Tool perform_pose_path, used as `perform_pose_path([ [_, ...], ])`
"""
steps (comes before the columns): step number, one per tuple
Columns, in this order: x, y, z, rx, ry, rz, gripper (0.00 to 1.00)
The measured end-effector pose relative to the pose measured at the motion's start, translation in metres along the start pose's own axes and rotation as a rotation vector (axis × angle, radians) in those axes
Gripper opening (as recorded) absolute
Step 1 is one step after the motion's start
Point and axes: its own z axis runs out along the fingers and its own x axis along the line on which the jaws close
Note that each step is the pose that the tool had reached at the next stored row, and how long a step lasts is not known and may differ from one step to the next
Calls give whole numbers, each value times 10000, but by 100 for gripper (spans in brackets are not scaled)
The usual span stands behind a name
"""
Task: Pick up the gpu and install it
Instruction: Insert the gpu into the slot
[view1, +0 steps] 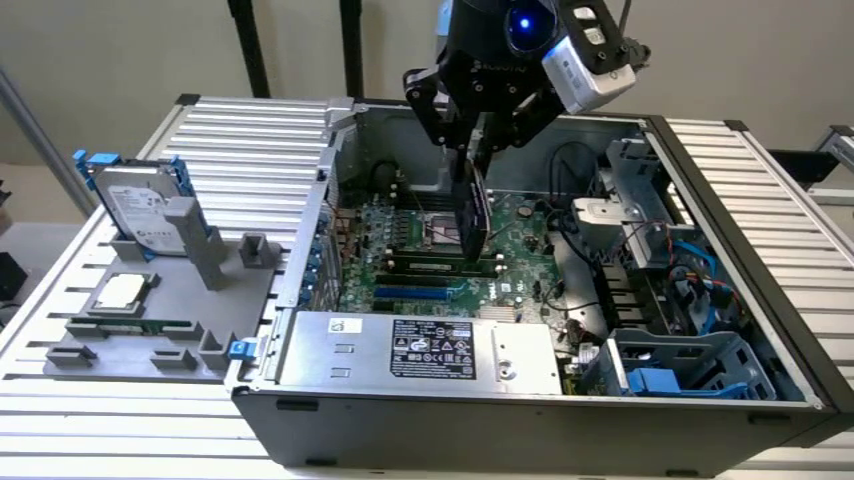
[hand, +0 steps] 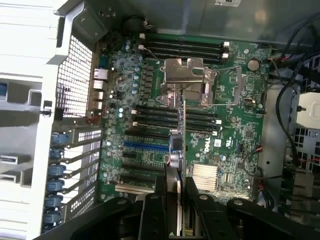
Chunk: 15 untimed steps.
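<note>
We saw the pincer (view1: 470, 160) clamped on the gpu (view1: 470, 218), held edge-down at the frame's upper centre. It hung over the motherboard (view1: 523, 230) inside the open case (view1: 441, 420).

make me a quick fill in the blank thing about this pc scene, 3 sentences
1. The gripper holds the gpu on edge over the green ____.
2. The hard drive standing in the grey tray has ____ rails.
3. The computer case lies on the table with its side ____.

Missing words: motherboard; blue; open
</note>
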Motion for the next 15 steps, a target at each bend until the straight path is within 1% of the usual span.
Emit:
perform_pose_path([
  [15, -2, -2, 43, 154, 37, -2727, 0],
])
